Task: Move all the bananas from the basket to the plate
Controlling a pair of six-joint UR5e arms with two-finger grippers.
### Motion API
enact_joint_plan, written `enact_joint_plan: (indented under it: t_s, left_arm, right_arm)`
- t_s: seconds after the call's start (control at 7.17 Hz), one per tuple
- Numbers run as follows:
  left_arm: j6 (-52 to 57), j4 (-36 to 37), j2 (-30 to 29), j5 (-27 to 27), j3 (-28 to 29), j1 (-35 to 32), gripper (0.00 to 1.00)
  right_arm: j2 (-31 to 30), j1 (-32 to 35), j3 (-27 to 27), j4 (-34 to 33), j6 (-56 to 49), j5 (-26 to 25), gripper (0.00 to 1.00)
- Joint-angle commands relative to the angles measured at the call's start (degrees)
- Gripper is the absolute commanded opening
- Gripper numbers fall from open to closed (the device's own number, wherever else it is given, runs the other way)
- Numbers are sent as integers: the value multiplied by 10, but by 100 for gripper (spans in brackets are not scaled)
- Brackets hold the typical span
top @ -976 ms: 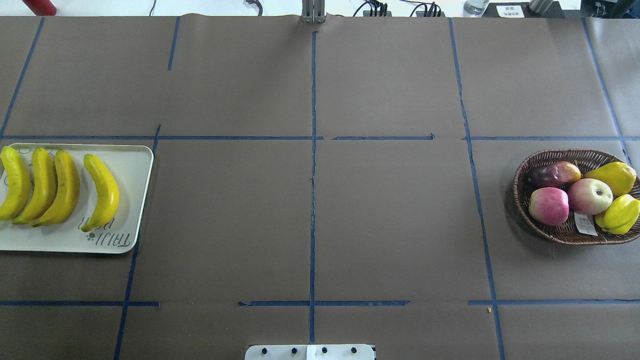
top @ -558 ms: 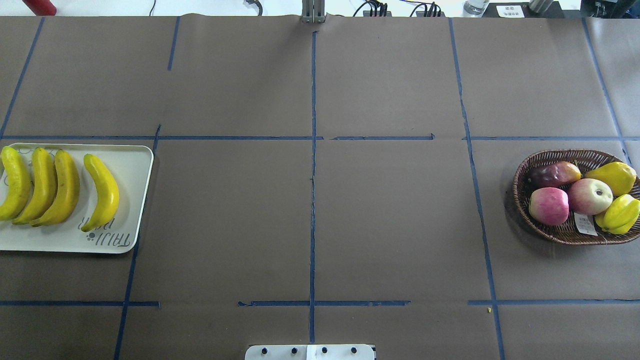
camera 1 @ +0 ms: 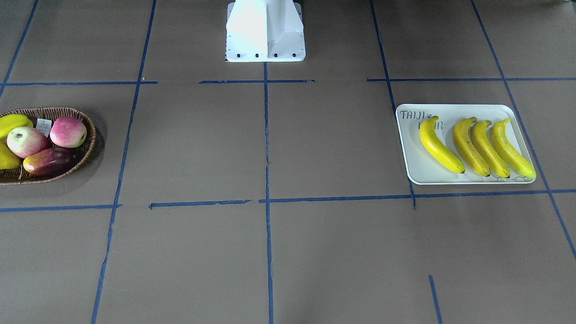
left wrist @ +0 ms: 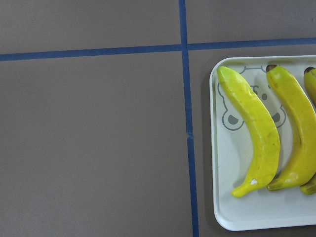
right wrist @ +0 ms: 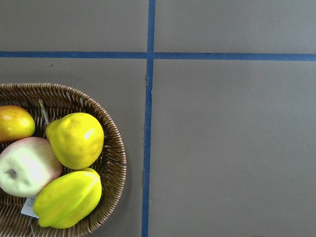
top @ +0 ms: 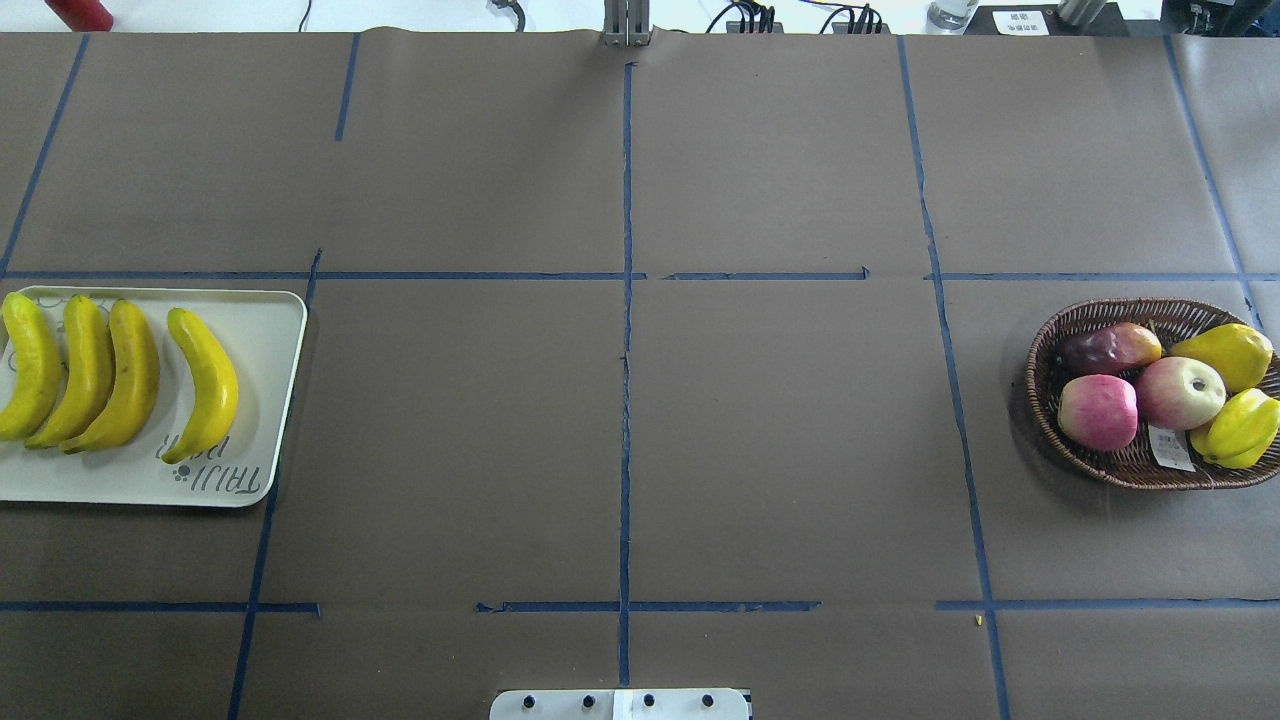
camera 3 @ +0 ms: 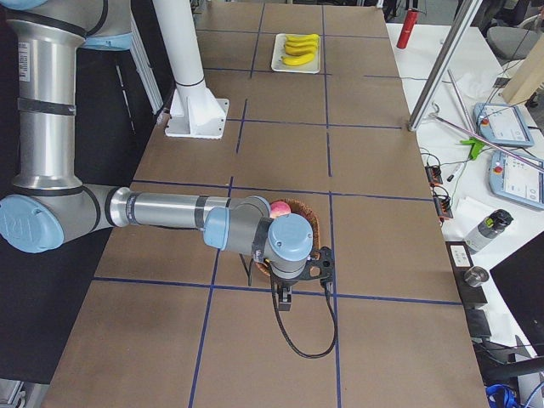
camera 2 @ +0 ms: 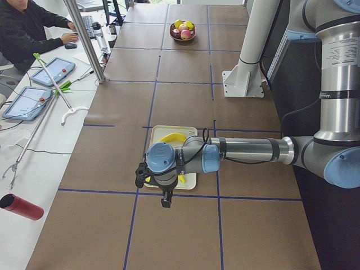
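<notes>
Nearest in the left-end view, the left gripper hangs just off the outer end of the flat pale rectangular tray lettered TAIJI BEAR, which lies at 9 o'clock on the brown table seen from overhead. Four bright yellow curved bananas lie side by side on it. Far off at 3 o'clock, the oval brown wicker basket holds round pink-red apples and yellow fruits, with the right gripper hanging by it. Both grippers are open and empty.
</notes>
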Motion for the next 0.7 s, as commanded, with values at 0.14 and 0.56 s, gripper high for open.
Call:
enact_joint_plan:
  t_s: [0.14,0.56]
  left_arm:
    - [0,0,0,0,-2,-4,99]
    - [0,0,0,1,-1,-8,99]
  right_arm:
    - [6,-7,4,0,0,-1,100]
    - [7,-8,4,0,0,-1,100]
